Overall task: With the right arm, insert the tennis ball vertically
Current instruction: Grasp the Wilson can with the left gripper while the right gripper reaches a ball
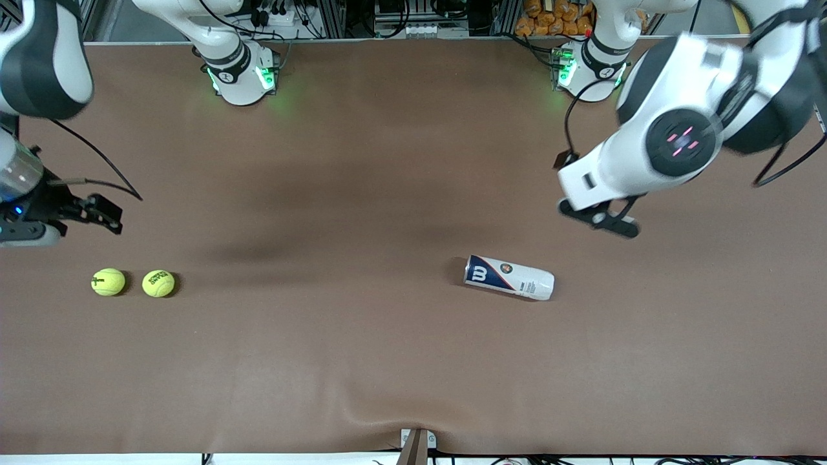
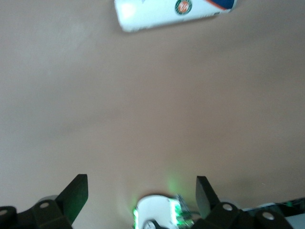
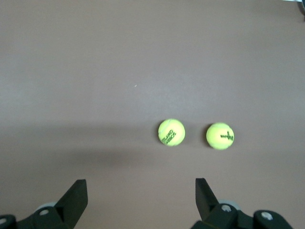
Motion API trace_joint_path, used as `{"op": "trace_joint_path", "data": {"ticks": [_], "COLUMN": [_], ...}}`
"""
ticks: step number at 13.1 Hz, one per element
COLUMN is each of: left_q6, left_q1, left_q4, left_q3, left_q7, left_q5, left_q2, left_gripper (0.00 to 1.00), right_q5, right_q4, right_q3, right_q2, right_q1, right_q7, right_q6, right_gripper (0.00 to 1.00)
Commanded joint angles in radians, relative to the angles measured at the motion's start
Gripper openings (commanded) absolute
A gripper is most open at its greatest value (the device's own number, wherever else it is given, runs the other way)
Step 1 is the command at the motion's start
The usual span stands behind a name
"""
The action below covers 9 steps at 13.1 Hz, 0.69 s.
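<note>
Brown table [image 1: 387,355]: right tool [image 3: 138,200] and left tool [image 2: 140,200] gape wide, empty.

Brown table [image 1: 387,161] w/ 2 tennis balls [image 1: 108,282] [image 1: 158,283], can [image 1: 509,277]

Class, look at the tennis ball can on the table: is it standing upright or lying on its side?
Lying on its side: the can rests lengthwise on the table.

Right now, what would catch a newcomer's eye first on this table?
Two bright yellow tennis balls sit side by side, apart, toward the right arm's end of the brown table. A white and navy cylindrical ball can lies on its side toward the left arm's end. Both grippers hover open, holding nothing.
</note>
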Motion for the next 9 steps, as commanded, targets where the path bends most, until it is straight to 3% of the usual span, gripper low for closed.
{"op": "trace_joint_path", "data": {"ticks": [1, 6, 9], "left_q6": [0.087, 0.255, 0.333], "left_q1": [-0.058, -0.170, -0.185], "left_q4": [0.021, 0.015, 0.004], "left_q3": [-0.001, -0.001, -0.003], "left_q7": [0.116, 0.354, 0.434], "left_q5": [0.090, 0.311, 0.373], "left_q2": [0.094, 0.244, 0.310], "left_gripper": [1.00, 1.00, 1.00], "right_q5": [-0.013, -0.012, -0.012], "right_q4": [-0.090, -0.144, -0.193], "right_q3": [0.010, 0.010, 0.010], "right_q2": [0.013, 0.096, 0.163], "right_q1": [-0.044, -0.072, -0.119], "right_q7": [-0.039, -0.041, -0.105], "right_q6": [0.125, 0.263, 0.409], "right_gripper": [1.00, 1.00, 1.00]}}
